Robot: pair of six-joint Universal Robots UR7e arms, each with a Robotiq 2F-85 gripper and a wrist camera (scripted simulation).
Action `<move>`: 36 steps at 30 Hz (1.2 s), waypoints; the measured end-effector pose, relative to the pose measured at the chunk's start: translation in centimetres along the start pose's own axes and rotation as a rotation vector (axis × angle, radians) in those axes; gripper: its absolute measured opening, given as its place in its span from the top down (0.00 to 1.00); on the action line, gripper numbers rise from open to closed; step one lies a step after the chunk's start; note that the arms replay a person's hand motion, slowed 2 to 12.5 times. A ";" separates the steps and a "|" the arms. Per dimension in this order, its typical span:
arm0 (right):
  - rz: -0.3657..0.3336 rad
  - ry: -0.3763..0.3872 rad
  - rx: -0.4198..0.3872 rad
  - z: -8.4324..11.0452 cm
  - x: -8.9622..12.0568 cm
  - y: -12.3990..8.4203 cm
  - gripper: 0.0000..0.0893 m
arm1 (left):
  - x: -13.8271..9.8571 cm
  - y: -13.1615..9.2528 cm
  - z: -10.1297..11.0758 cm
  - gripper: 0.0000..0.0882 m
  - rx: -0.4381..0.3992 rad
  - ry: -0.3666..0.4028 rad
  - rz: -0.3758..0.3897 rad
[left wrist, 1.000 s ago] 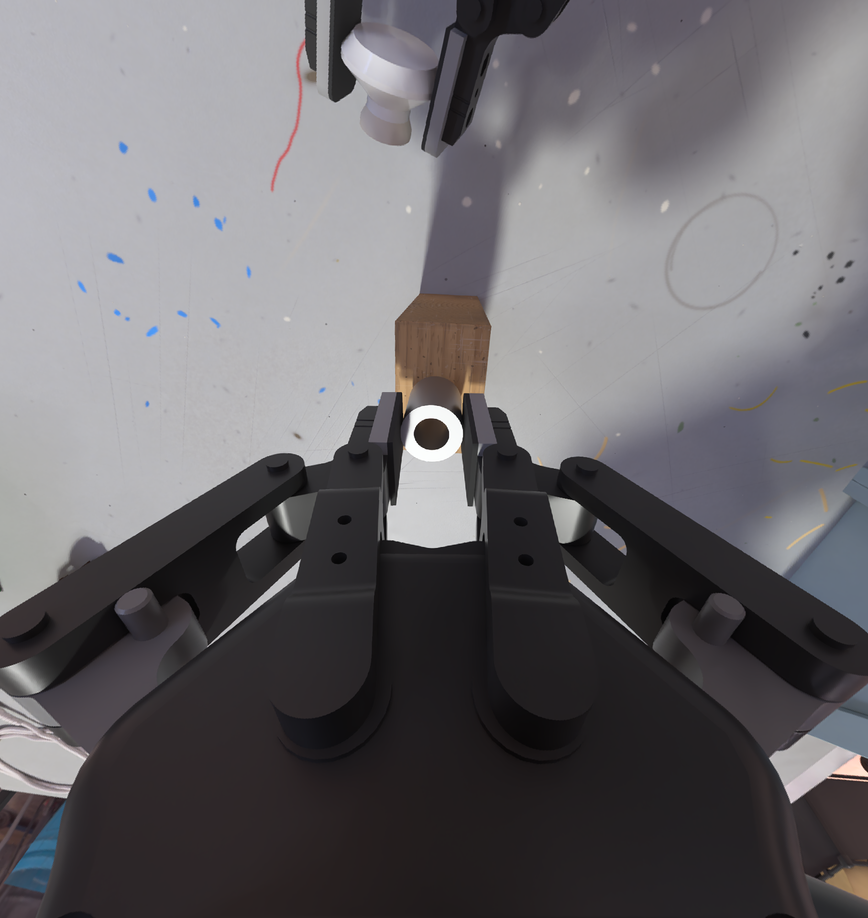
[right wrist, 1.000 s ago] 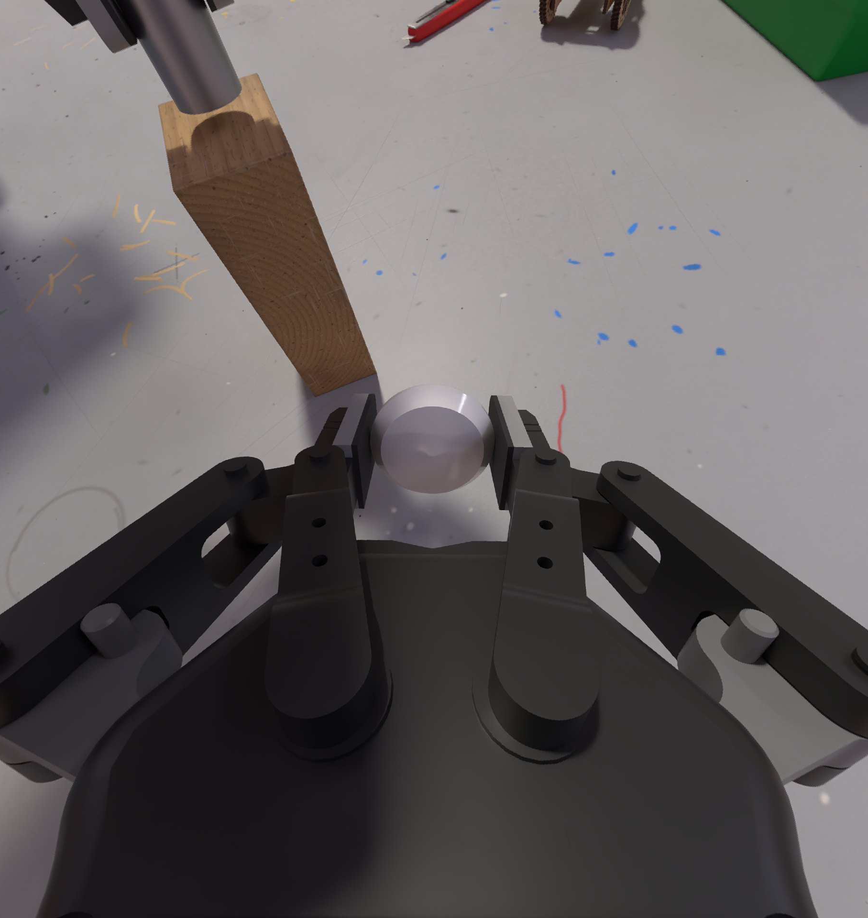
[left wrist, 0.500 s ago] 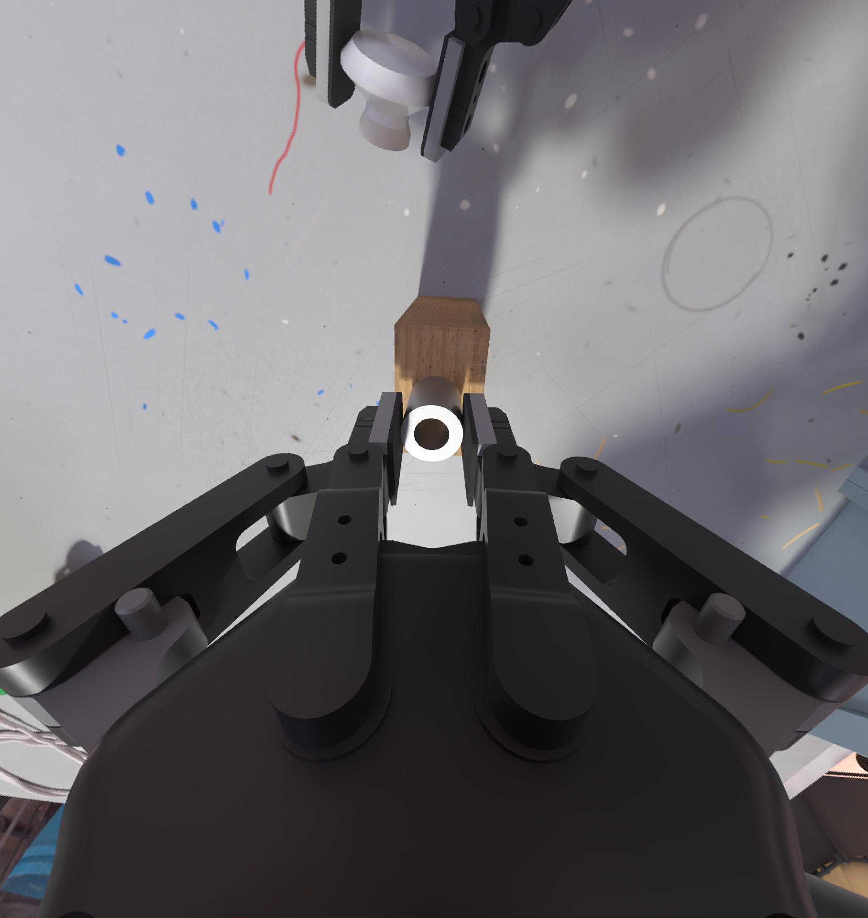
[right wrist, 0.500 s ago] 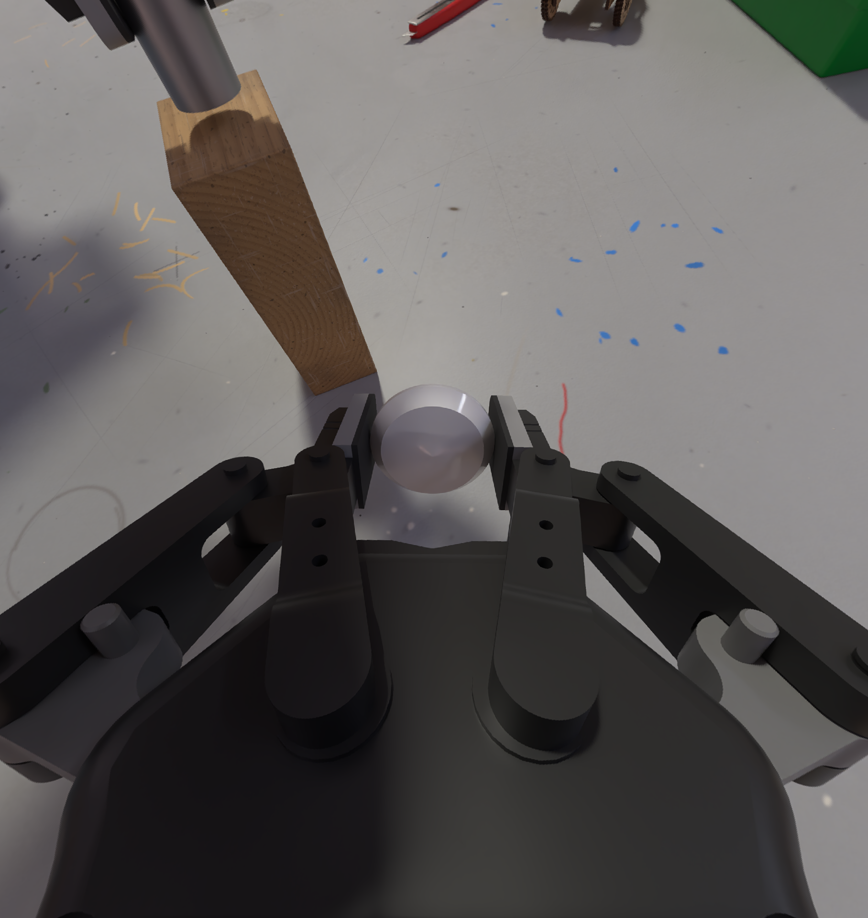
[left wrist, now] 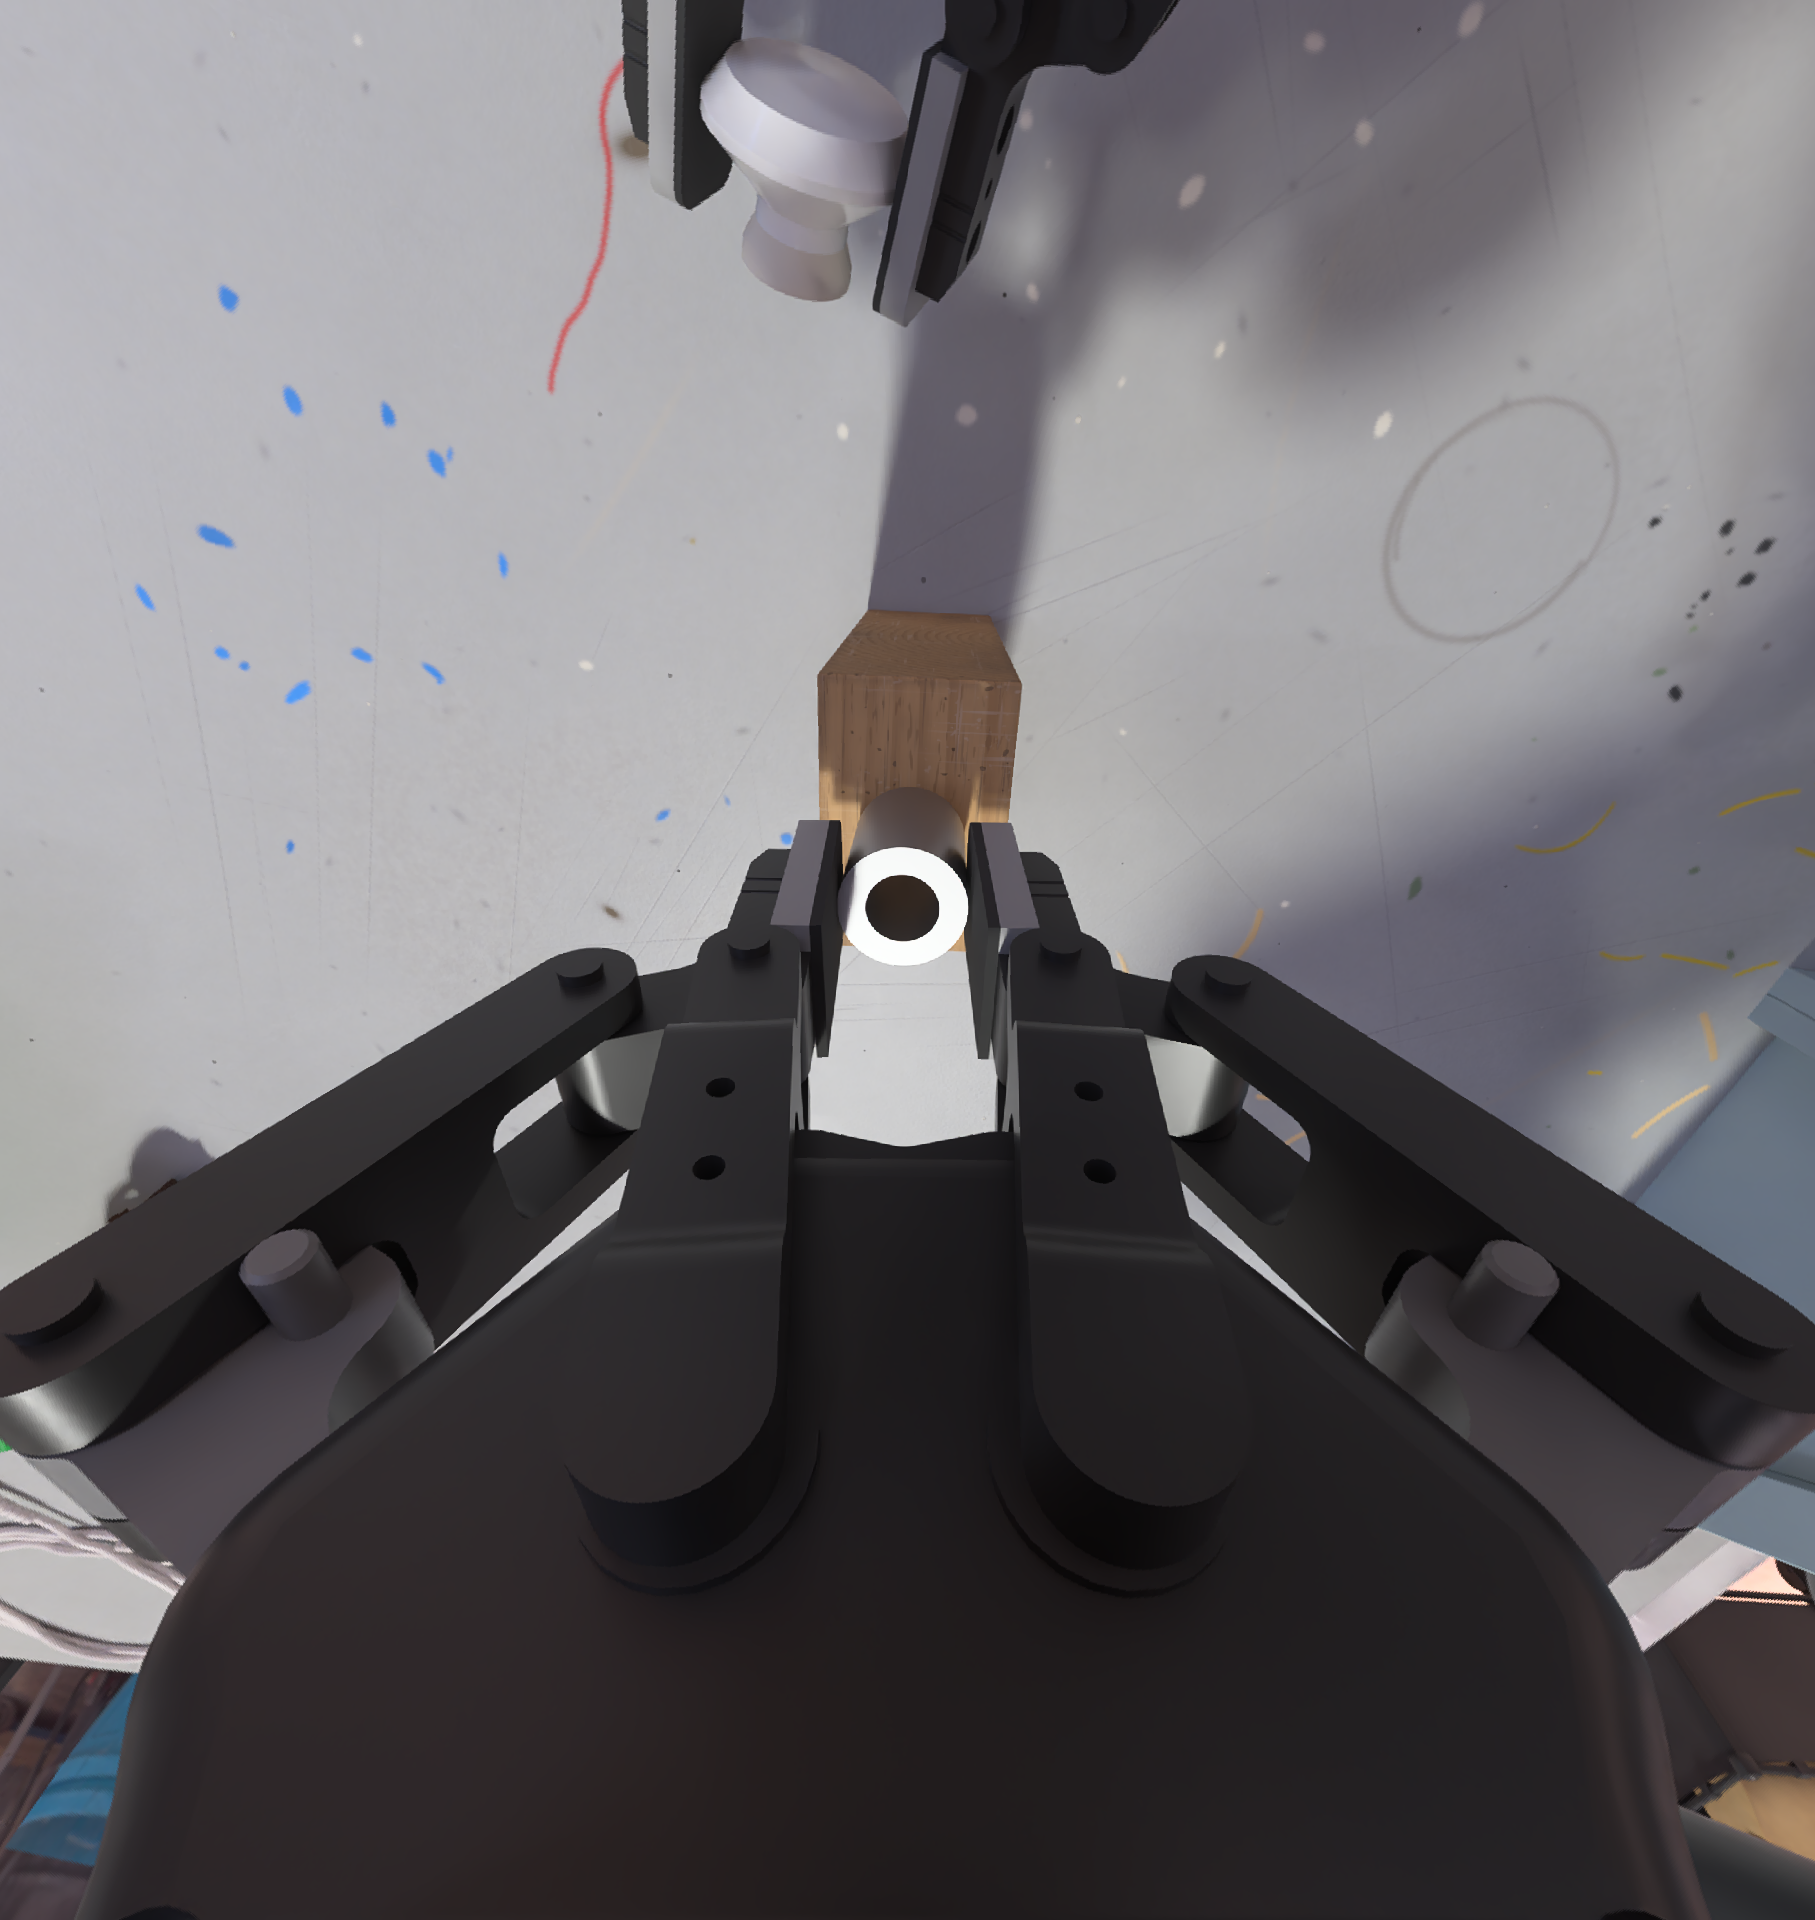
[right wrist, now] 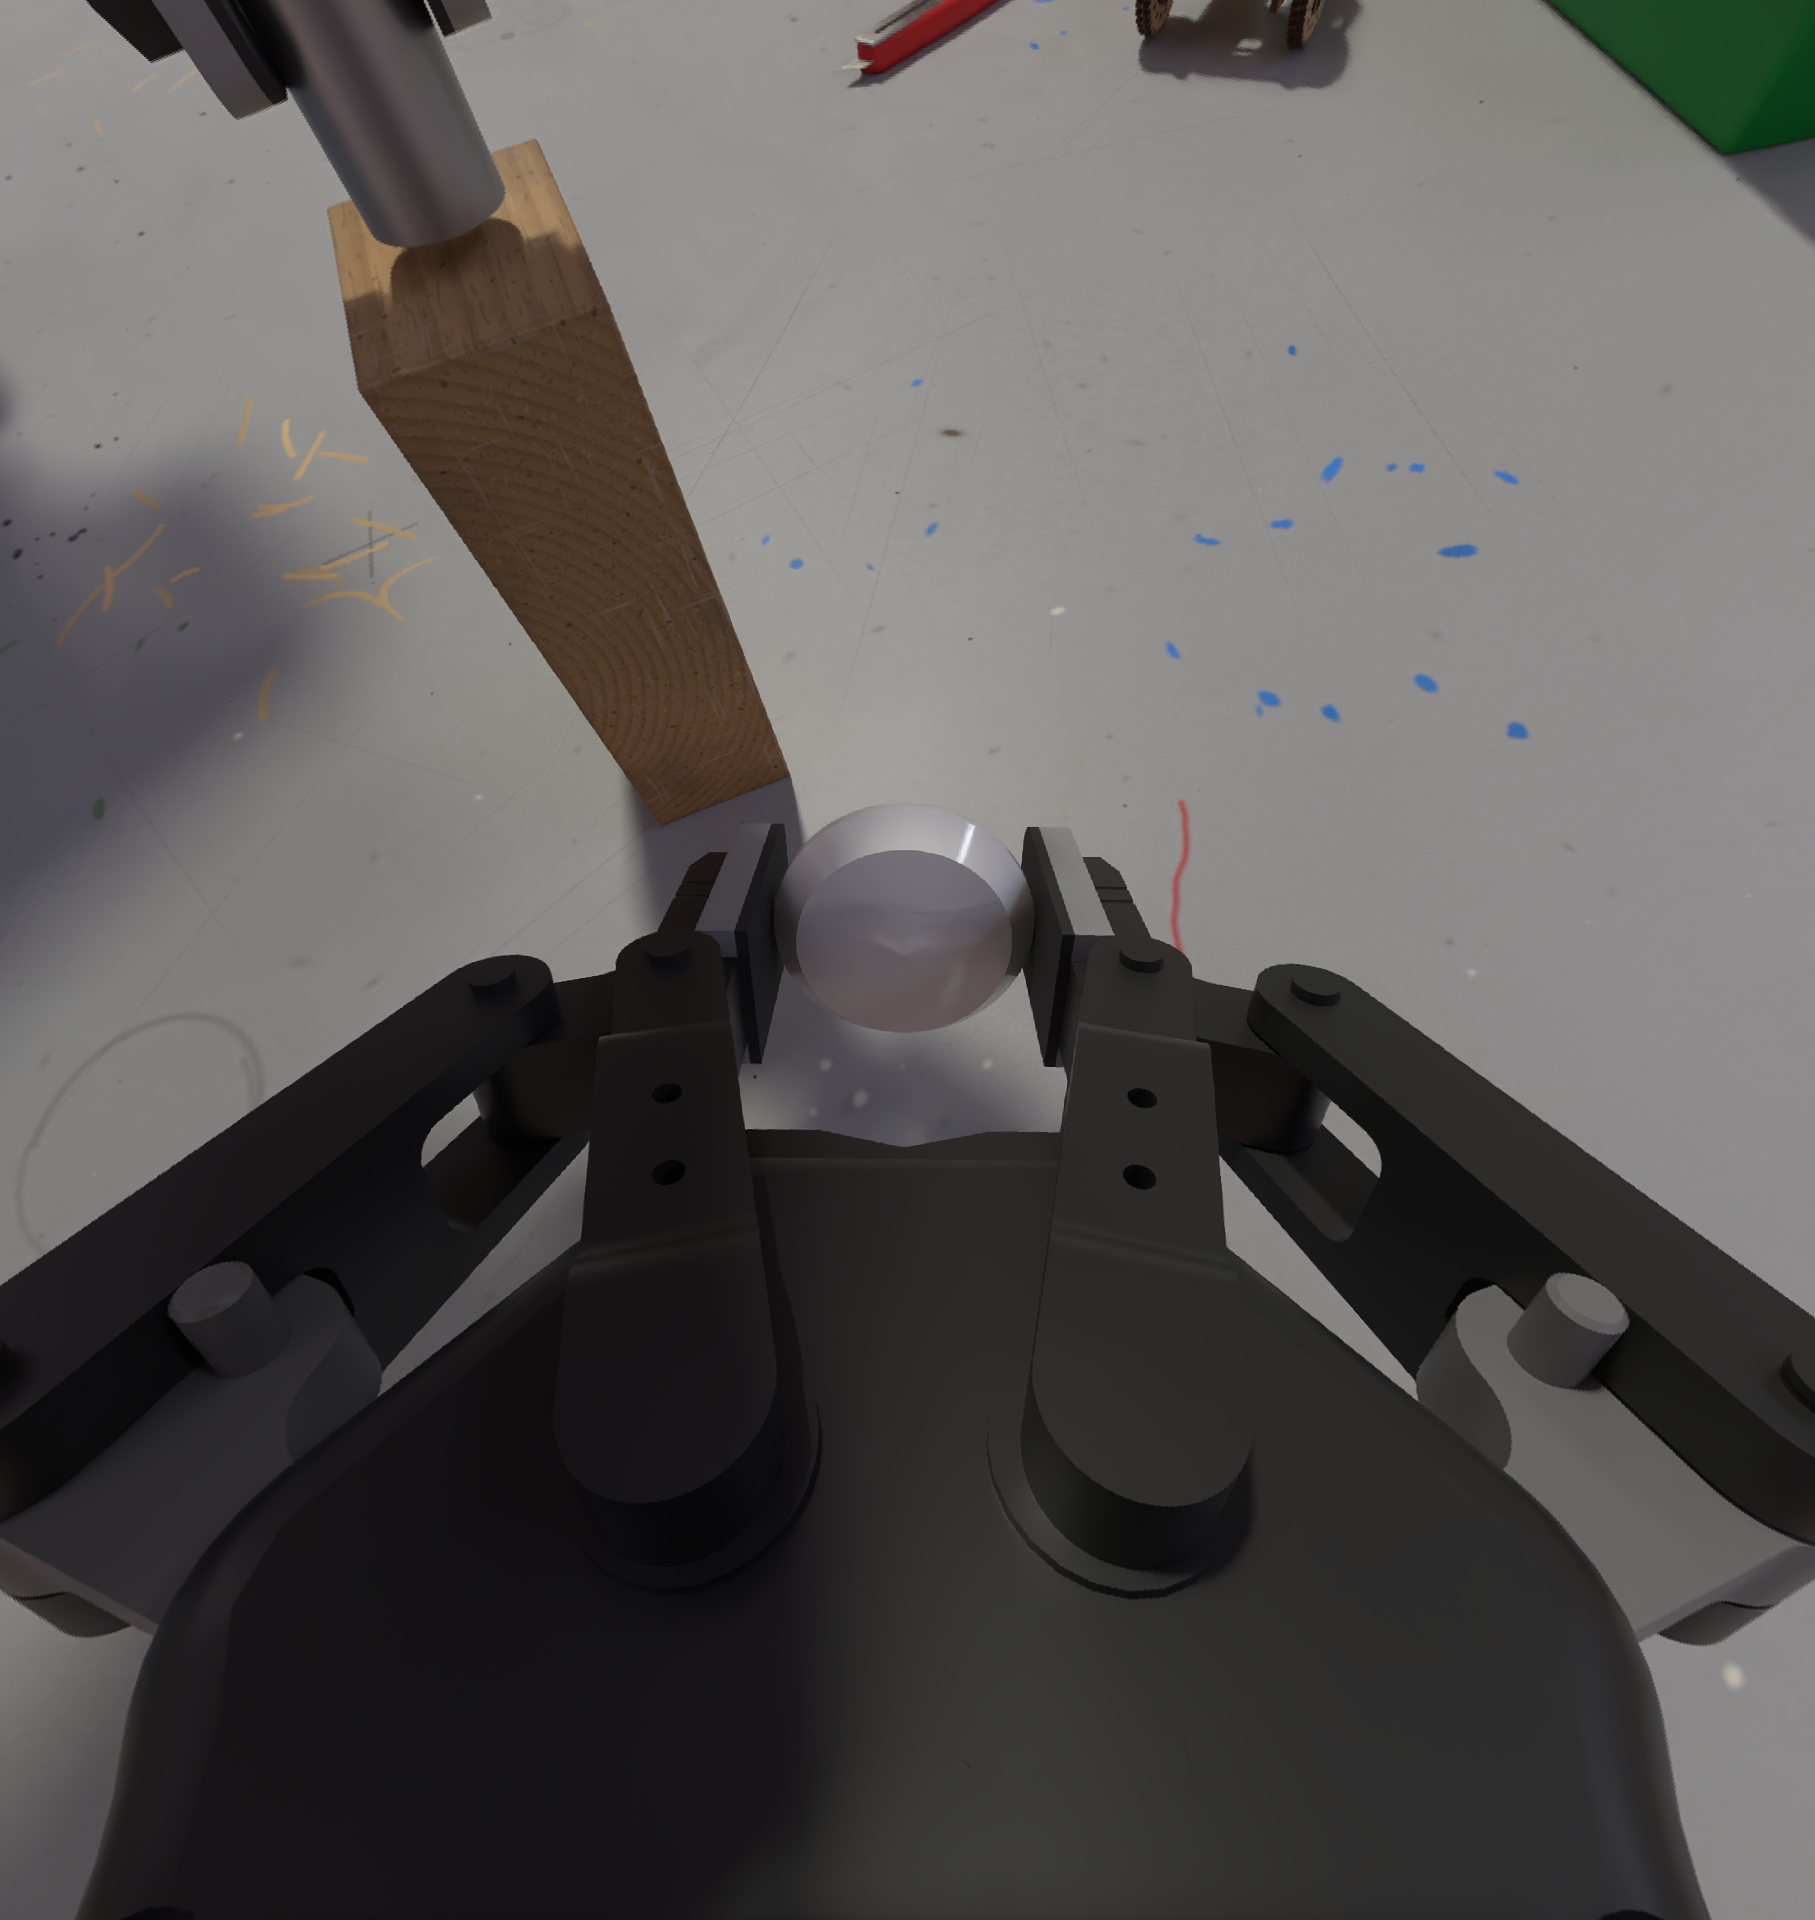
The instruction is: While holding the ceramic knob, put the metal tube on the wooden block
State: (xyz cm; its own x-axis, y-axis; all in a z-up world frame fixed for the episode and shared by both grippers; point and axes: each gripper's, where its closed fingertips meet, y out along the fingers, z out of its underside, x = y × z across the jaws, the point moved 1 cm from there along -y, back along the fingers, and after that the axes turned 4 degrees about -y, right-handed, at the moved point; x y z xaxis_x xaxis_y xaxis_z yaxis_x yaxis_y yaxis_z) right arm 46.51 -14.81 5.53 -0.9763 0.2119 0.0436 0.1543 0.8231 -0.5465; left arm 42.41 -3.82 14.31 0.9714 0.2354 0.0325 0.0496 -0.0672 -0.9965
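Left tool clamps metal tube; right tool clamps ceramic knob.

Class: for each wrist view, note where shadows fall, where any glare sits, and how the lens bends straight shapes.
Left wrist view: the metal tube has a bright end ring, and the wooden block throws a long shadow up the table. Right wrist view: the tube's shadow darkens the block's top, the ceramic knob carries a small glint, and the wide lens makes the block lean and taper.
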 end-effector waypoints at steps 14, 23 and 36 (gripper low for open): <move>0.000 -0.001 -0.004 -0.1 0.0 -0.1 0.55 | 0.0 0.1 0.0 0.76 0.003 0.005 -0.001; -0.002 -0.001 -0.002 -0.1 0.1 0.0 0.55 | 0.0 0.0 -0.1 0.76 0.004 0.010 -0.003; -0.003 -0.001 -0.003 -0.1 0.1 0.0 0.55 | 0.0 0.0 -0.2 0.76 0.008 0.015 -0.010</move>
State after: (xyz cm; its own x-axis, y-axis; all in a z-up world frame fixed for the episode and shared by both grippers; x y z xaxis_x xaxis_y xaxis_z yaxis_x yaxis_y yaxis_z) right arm 46.44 -14.78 5.62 -0.9769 0.2092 0.0439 0.1522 0.8251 -0.5442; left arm 42.49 -3.96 14.28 0.9742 0.2213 0.0439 0.0579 -0.0572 -0.9967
